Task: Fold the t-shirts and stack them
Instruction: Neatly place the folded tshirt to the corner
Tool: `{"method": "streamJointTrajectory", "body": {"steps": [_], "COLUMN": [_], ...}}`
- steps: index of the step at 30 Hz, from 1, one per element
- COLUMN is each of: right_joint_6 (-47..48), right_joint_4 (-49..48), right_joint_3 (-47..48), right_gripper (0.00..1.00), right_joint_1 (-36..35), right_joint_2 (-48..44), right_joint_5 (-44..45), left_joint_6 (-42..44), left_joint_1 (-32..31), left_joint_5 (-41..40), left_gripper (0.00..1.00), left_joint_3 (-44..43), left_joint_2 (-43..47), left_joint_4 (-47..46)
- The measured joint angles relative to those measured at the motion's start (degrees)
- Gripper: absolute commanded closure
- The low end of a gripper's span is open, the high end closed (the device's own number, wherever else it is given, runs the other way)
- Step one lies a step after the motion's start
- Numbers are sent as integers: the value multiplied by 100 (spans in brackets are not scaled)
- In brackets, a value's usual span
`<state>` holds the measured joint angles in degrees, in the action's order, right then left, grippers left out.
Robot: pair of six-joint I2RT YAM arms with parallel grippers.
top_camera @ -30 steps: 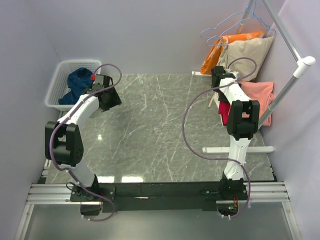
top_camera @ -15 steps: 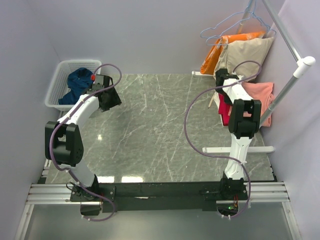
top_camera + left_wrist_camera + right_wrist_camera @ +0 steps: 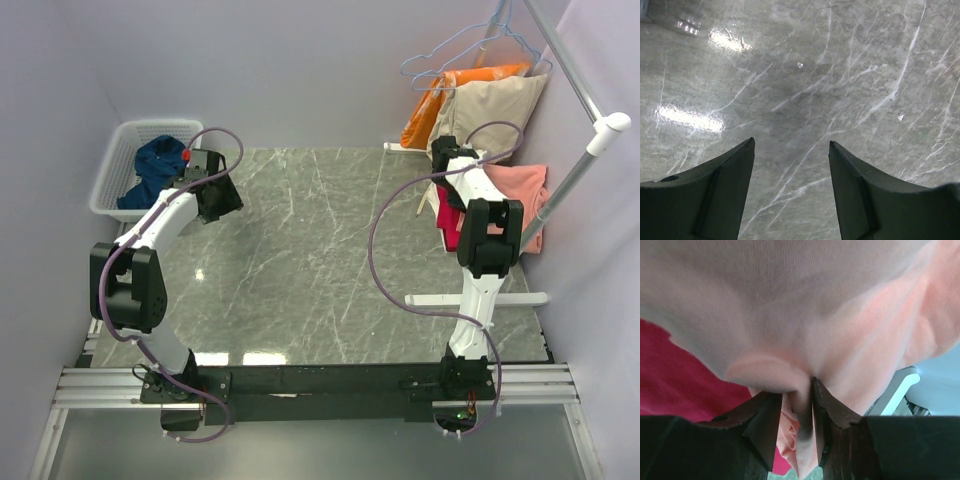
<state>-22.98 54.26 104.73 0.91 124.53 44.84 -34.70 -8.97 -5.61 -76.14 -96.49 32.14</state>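
While outstretched, right claw (image 3: 802, 387) tight on salmon-pink t-shirt (image 3: 805, 305); left claw (image 3: 791, 146) wide.

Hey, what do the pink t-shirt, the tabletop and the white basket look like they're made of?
The pink t-shirt looks like soft matte knit, likely cotton jersey: a fine weave shows and it bunches into folds. The tabletop looks like polished grey marble or a marble-look laminate: white veins, glossy light reflections. The white basket seems to be moulded plastic: slotted lattice walls.

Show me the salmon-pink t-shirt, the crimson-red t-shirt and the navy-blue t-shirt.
salmon-pink t-shirt (image 3: 525, 185), top external view, flat middle.
crimson-red t-shirt (image 3: 680, 385), right wrist view, cloth at left.
navy-blue t-shirt (image 3: 155, 165), top external view, crumpled middle.
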Motion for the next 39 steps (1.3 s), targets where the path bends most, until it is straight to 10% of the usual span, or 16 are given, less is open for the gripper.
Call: {"method": "streamJointTrajectory", "body": {"steps": [39], "right_joint_6": [-15], "right_joint_4": [568], "right_joint_3": [1270], "right_gripper": [50], "right_joint_1": [-232], "right_joint_2": [990], "right_joint_5": [601], "left_joint_6": [4], "left_joint_1": [0], "left_joint_5": [48], "left_gripper": [34], "left_joint_3": [-476], "left_joint_2": [-654], "left_joint_4": [2]}}
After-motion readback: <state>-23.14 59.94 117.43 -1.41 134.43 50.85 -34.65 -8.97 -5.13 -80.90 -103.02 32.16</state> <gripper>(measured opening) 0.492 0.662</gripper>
